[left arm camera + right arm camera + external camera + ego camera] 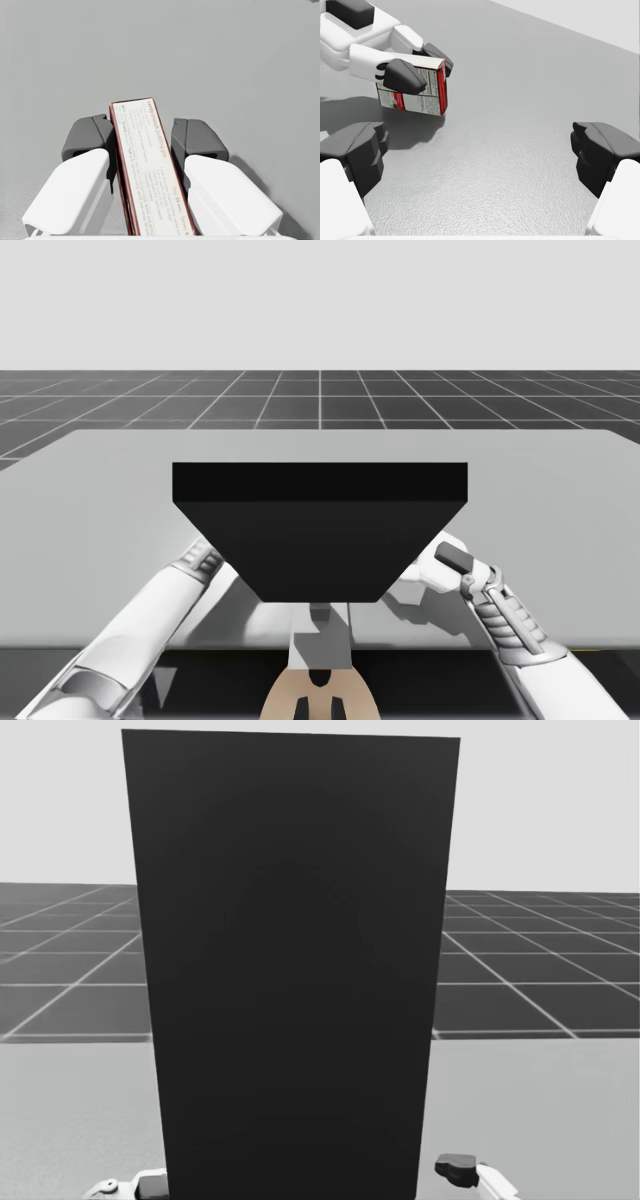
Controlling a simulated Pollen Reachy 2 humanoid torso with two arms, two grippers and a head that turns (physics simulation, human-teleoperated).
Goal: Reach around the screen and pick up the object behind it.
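A tall black screen (pixel 320 530) (pixel 300 970) stands upright in the middle of the grey table (pixel 100 490). A white box with red edges and small print (pixel 147 175) (pixel 415 95) is clamped between the dark pads of my left gripper (pixel 145 140) (pixel 417 62), which is shut on it. The box is low over the table; I cannot tell whether it touches. In the high view the screen hides the box and my left hand. My right gripper (pixel 480 155) stands open over bare table, the box ahead of it and to one side.
My left forearm (pixel 195 565) goes in under the screen's left side. My right hand (pixel 455 560) (pixel 458 1168) sits at the screen's right edge. Bare grey table (pixel 520 90) stretches around the box.
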